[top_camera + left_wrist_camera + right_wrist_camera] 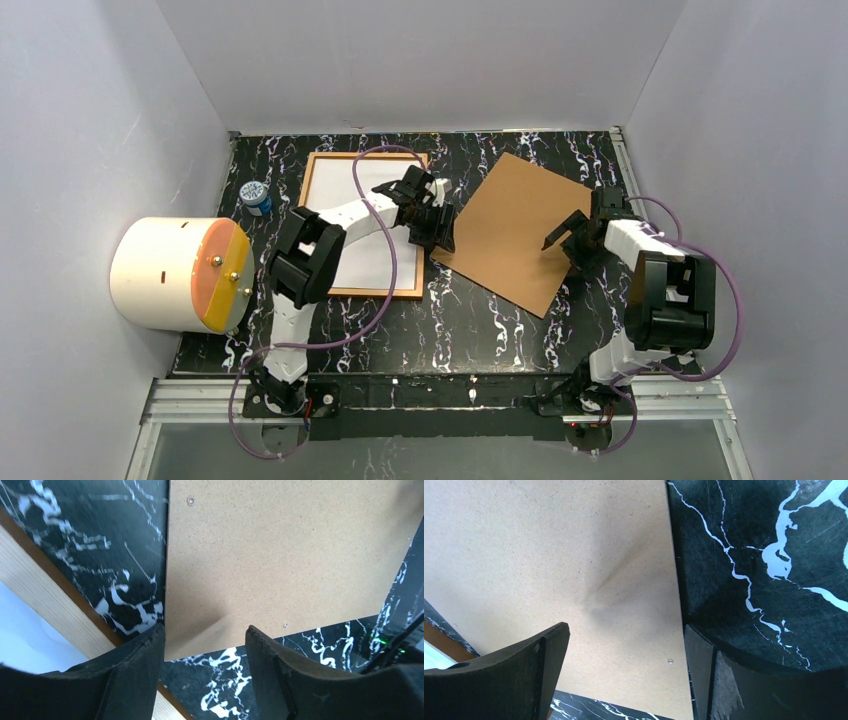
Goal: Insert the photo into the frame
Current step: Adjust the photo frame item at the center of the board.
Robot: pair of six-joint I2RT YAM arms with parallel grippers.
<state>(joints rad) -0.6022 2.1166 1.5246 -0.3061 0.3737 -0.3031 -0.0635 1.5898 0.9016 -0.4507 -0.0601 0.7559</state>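
Observation:
The frame [372,293] is a thin orange-brown wooden rectangle lying flat at the left middle of the black marbled table. A white sheet [335,190] fills it; no printed picture shows, so I cannot tell if this is the photo's back. The frame's wooden edge [60,615] also shows in the left wrist view. A plain brown backing board [515,230] lies askew to the frame's right. My left gripper [434,226] is open and empty above the board's left corner [280,555]. My right gripper [568,232] is open and empty over the board's right edge [549,555].
A white cylinder with an orange end [175,275] lies at the table's left edge. A small blue tin [256,196] stands by the frame's far left corner. Grey walls close in the table at the back and sides.

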